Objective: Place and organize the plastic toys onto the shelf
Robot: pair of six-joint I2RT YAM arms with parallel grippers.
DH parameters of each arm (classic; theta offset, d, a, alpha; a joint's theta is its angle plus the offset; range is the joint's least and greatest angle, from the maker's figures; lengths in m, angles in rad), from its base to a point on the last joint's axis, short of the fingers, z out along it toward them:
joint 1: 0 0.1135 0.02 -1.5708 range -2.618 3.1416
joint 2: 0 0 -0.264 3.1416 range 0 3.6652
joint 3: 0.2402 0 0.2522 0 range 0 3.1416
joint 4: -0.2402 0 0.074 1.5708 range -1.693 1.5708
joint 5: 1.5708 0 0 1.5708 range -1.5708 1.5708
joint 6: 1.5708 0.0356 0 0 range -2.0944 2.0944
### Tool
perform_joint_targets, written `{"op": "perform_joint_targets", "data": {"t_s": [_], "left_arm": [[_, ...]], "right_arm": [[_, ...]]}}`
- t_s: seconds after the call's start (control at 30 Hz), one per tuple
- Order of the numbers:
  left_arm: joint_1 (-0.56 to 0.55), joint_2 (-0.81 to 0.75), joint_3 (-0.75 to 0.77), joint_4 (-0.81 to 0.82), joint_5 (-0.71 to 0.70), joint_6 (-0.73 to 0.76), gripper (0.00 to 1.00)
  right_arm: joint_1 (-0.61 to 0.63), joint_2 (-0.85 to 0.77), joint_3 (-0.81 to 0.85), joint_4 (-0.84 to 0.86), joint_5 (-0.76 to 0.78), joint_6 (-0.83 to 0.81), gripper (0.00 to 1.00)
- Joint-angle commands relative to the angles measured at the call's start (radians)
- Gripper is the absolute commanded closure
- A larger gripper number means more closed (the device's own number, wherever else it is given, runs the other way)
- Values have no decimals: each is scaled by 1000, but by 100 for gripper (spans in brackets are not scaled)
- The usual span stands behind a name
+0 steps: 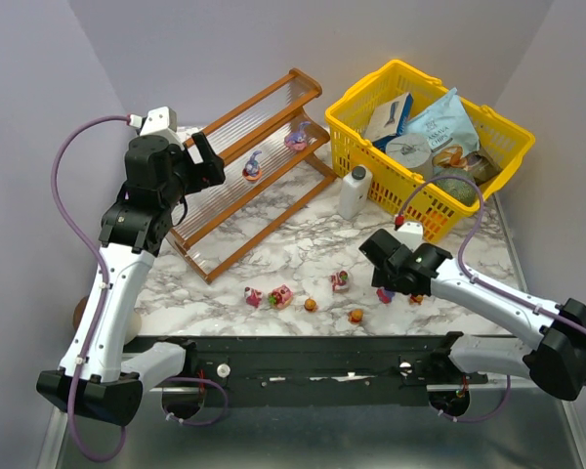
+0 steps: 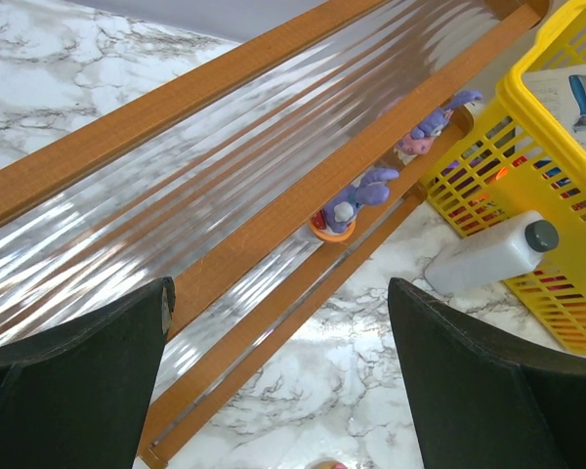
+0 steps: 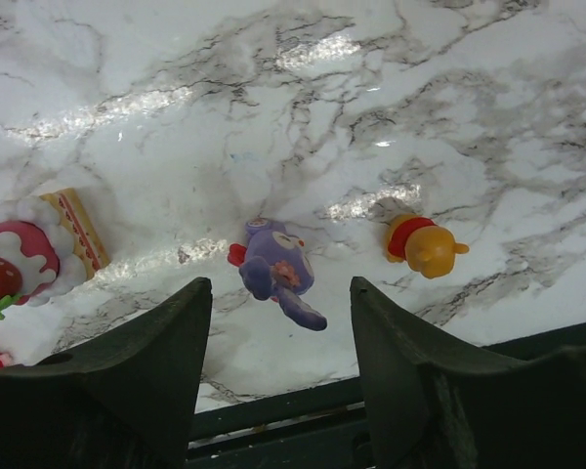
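Observation:
The shelf [image 1: 236, 181] stands slanted at the back left, also in the left wrist view [image 2: 176, 107]. Two purple toys [image 1: 252, 168] [image 1: 297, 139] stand on its middle tier, also in the left wrist view [image 2: 352, 200] [image 2: 425, 127]. Several small toys lie on the marble in front, among them a pink one [image 1: 280, 295] and an orange one [image 1: 356, 316]. My left gripper [image 1: 210, 161] [image 2: 280, 293] is open and empty over the shelf's near end. My right gripper [image 1: 381, 277] [image 3: 278, 288] is open, low over a purple toy [image 3: 275, 271] lying between its fingers. An orange bear [image 3: 425, 246] lies to its right.
A yellow basket [image 1: 356, 107] of packaged goods stands at the back right, with a small white bottle [image 1: 354, 191] against its front. A strawberry cake toy [image 3: 20, 259] lies left of the right gripper. The black base rail [image 1: 303, 366] runs along the near edge.

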Motion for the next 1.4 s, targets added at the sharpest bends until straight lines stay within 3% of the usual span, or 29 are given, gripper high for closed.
{"op": "perform_joint_targets", "data": {"t_s": [0.0, 0.37, 0.43, 0.6, 0.73, 0.97, 1.37], "left_arm": [[-3, -4, -16, 3, 22, -4, 1], [-3, -4, -18, 3, 19, -6, 1], [-3, -2, -19, 4, 21, -6, 1], [-3, -4, -21, 3, 19, -6, 1], [-3, -7, -22, 4, 21, -7, 1], [-3, -14, -18, 6, 47, 8, 1], [-3, -48, -22, 4, 32, 17, 1]], "right_arm": [[-9, -28, -21, 98, -24, -67, 38], [-10, -4, -32, 52, -33, -35, 51], [-12, -7, -32, 46, -31, -30, 60], [-12, -5, -35, 34, -30, -20, 72], [-12, -1, -30, 32, -30, -18, 99], [-12, 13, 56, -12, 1, -10, 99], [-10, 111, 461, -17, -33, -81, 100]]}}
